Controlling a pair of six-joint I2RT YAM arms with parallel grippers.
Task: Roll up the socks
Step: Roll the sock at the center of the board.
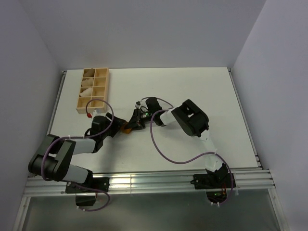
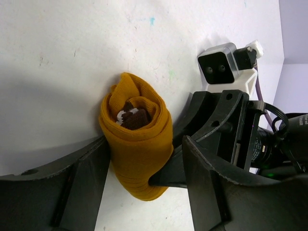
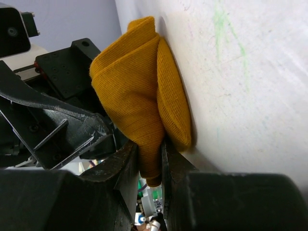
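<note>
The socks (image 2: 137,144) are a mustard-orange roll lying on the white table, with the dark brown, white-striped cuff showing in the roll's open end. In the top view the socks (image 1: 126,128) are a small orange patch between the two grippers. My left gripper (image 2: 144,161) straddles the roll with its jaws wide. Its left finger (image 2: 82,187) touches the fabric and its right finger (image 2: 216,192) stands apart. My right gripper (image 3: 150,151) is shut on a fold of the socks (image 3: 144,96), which are pinched thin between its fingers. One right finger reaches in beside the roll in the left wrist view.
A wooden compartment tray (image 1: 107,89) stands at the back left, with pale rolled bundles (image 1: 87,89) in some of its cells. The right wrist camera housing (image 2: 224,67) is close beside my left gripper. Both arms meet near the table's middle, and metal rails run along the near edge.
</note>
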